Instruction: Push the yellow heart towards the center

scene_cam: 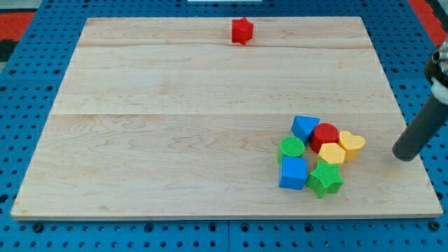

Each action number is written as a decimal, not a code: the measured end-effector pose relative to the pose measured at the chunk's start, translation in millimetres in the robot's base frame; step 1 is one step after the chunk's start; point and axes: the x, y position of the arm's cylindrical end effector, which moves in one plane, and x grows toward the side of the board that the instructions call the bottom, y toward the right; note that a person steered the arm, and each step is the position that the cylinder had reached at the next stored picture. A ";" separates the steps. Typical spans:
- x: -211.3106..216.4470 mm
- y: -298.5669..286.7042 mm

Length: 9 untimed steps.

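**Lining up behind the yellow heart**

While my tip [404, 155] stands on the wooden board [175, 140] near its edge at the view's right, the yellow heart [352, 144] lies a short way to the left of it, apart from it, with bare wood between. The rod has no jaws, so it holds nothing; it can only push.

The heart sits at the near side of a tight cluster. Just beyond it, further from my tip, I see a red cylinder [325, 135] and a yellow hexagon [331, 153], both seeming to touch it. Behind these are a blue triangle [304, 127], a green cylinder [292, 148], a blue cube [293, 173] and a green star [325, 179]. A red star [242, 31] is alone, far away at the view's top.

I judge this is the approach step: contact is not yet made. The next move, I think, calls for a push toward the view's left and a little upward. The difficulty is that the neighbours stand in the way, so they may be carried along.
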 end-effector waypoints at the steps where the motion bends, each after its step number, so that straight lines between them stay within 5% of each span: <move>1: 8.1 -44.9; 3: -41.1 -81.6; 9: -159.6 -44.7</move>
